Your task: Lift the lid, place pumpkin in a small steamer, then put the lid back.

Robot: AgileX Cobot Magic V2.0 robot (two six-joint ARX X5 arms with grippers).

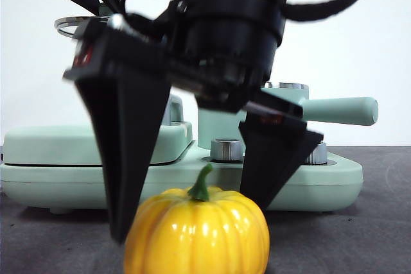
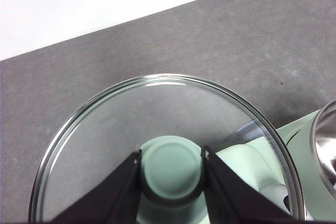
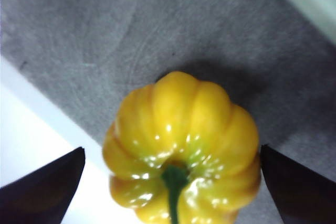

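Note:
The yellow-orange pumpkin [image 1: 196,235] [image 3: 181,140] with a green stem stands on the grey table at the front. My right gripper [image 1: 189,222] [image 3: 172,149] is lowered over it, open, with one black jaw on each side and a gap to the pumpkin on only one side. My left gripper [image 2: 171,156] is shut on the mint-green knob [image 2: 170,169] of the glass lid [image 2: 157,119], holding it in the air. The lid's steel rim [image 1: 70,25] shows at the upper left. The small steamer [image 1: 212,126] stands behind the right gripper without a lid, its long handle [image 1: 340,110] pointing right.
A wide mint-green base [image 1: 321,184] with steel knobs [image 1: 226,150] carries the steamer and a flat griddle cover [image 1: 64,142] on its left. The table's edge [image 3: 47,129] runs close beside the pumpkin. A shiny pot rim [image 2: 323,145] lies beside the held lid.

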